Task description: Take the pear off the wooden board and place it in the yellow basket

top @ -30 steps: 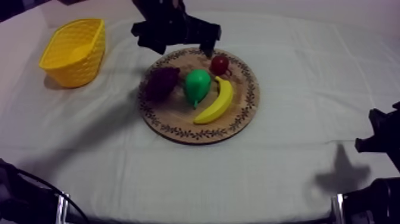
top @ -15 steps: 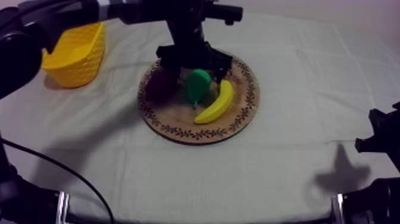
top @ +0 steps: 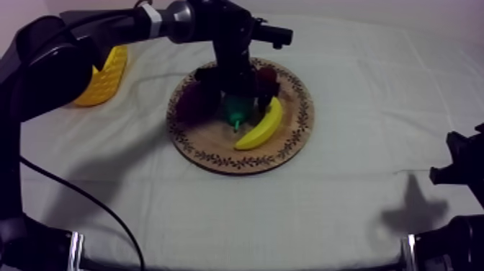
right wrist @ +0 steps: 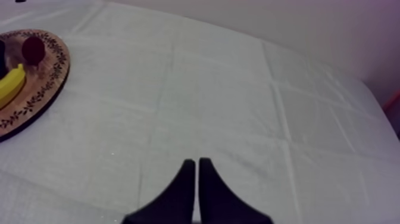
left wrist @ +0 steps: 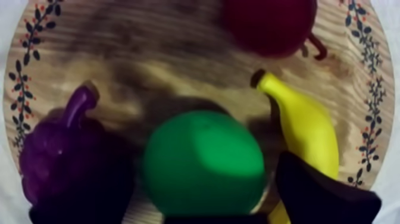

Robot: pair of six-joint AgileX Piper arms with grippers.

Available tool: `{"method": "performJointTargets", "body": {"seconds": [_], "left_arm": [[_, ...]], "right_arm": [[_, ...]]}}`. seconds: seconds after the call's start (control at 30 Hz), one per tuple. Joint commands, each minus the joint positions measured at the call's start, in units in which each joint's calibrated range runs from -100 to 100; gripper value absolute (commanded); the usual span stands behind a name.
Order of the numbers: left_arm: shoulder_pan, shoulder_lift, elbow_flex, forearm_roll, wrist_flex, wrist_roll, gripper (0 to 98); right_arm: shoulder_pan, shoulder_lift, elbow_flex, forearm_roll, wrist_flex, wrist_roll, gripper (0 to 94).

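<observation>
The green pear (top: 236,113) lies in the middle of the round wooden board (top: 245,160), between purple grapes (top: 192,102) and a banana (top: 263,125). My left gripper (top: 238,97) hangs low right over the pear and hides most of it. In the left wrist view the pear (left wrist: 202,164) sits between my open fingers (left wrist: 324,193), one over the grapes (left wrist: 65,161), the other against the banana (left wrist: 303,125). My right gripper (right wrist: 196,179) is shut on nothing, low over bare cloth at the table's right side.
The yellow basket (top: 108,72) stands at the far left, partly behind my left arm. A small red fruit (top: 269,78) rests at the board's far rim. My right arm (top: 461,169) sits at the right edge.
My left arm has come forward from behind the board and dropped down over the pear, its fingers now straddling it. The right arm has not moved.
</observation>
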Motion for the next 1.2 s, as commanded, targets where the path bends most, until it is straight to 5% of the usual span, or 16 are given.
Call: {"method": "performJointTargets", "body": {"seconds": [0.0,0.33,0.77,1.17], "left_arm": [[-0.07,0.36,-0.69,-0.03,0.40,0.02,74.6],[-0.27,-0.13,-0.63,-0.49,1.78,0.39,49.9],[-2.07,-25.88,3.96,-6.24,9.11,2.44,48.6],[-11.76,-43.31,12.89,-10.70,8.77,-1.59,47.7]], "right_arm": [[0.00,-0.01,-0.01,0.00,0.00,0.01,0.3],[0.00,-0.01,-0.01,0.00,0.00,0.01,0.3],[0.00,-0.01,-0.01,0.00,0.00,0.01,0.3],[0.00,-0.01,-0.01,0.00,0.00,0.01,0.3]]}}
